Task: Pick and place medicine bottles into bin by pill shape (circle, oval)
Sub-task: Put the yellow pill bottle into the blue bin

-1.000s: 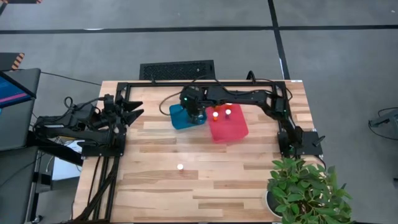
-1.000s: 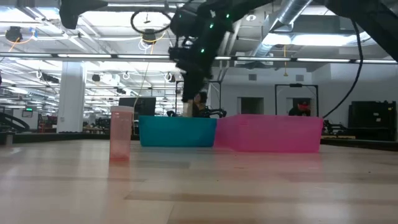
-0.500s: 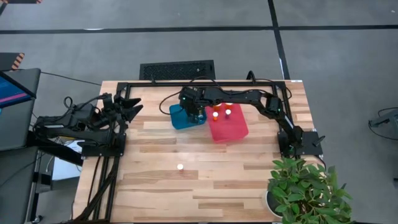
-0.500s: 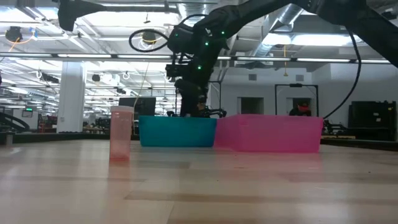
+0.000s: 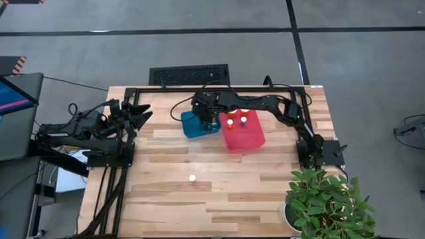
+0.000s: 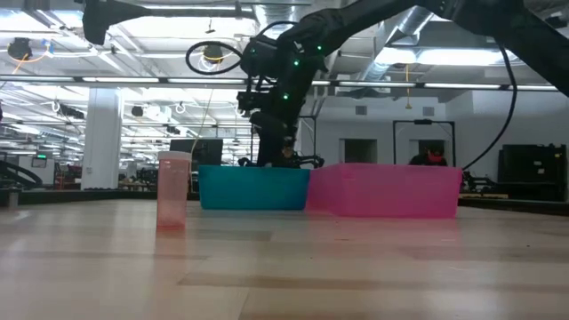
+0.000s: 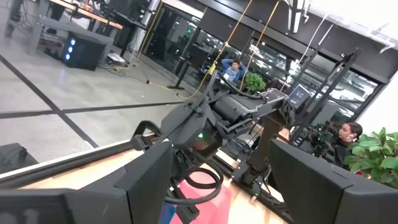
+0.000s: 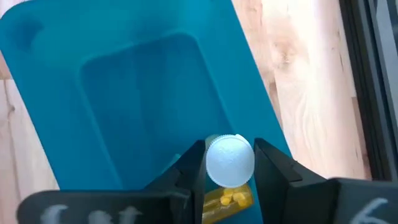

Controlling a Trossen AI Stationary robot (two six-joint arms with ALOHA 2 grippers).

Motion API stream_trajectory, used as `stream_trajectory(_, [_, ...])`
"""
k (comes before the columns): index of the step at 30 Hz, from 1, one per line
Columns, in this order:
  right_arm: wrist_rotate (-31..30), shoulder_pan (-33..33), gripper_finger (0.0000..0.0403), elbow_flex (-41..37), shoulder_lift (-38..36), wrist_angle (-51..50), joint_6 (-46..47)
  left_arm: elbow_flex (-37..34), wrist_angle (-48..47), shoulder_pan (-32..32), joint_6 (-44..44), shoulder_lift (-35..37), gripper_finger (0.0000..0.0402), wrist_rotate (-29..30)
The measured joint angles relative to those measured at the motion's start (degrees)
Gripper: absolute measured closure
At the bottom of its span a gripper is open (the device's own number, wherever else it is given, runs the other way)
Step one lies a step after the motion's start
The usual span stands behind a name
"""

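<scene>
My right gripper (image 5: 206, 118) reaches across from the table's right side and points down into the blue bin (image 5: 197, 126). It is shut on a medicine bottle (image 8: 229, 163) with a white cap and an amber body holding yellow pills. In the low view its fingertips (image 6: 276, 156) dip behind the blue bin's wall (image 6: 253, 188). Four more bottles (image 5: 230, 121) (image 5: 244, 119) stand in the pink bin (image 5: 247, 138). Another bottle (image 5: 192, 178) stands on its base on the table, nearer the front; it also shows in the low view (image 6: 172, 191). My left gripper (image 5: 143, 114) is open and empty at the table's left edge. My right gripper pinches the bottle between its two fingers at the sides of the white cap (image 8: 211, 167). The fingers come from above, pointing down. The bottle's cap faces up toward the wrist and its amber body (image 8: 227, 198) hangs below, over the inside of the blue bin. Whether it touches the bin's floor I cannot tell.
The blue and pink bins stand side by side at the far middle of the table. A potted plant (image 5: 325, 202) stands at the near right corner. A black frame (image 5: 219, 89) runs along the table's far edge. Bare wood lies around the lone bottle.
My right gripper has gone down and a little toward the table's left and far edge with the bottle, lowering it into the blue bin. Most of this took place in the first half second. Since then it has kept nearly still.
</scene>
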State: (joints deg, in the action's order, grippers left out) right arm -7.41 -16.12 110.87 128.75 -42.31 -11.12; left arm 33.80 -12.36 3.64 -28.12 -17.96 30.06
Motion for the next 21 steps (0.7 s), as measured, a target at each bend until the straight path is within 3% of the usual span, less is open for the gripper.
stream_trajectory(21, [0.08,-0.96,0.028,-3.32,-0.06,2.45,0.14,0.0,0.02,0.0,-0.2,0.0,0.0142,0.64])
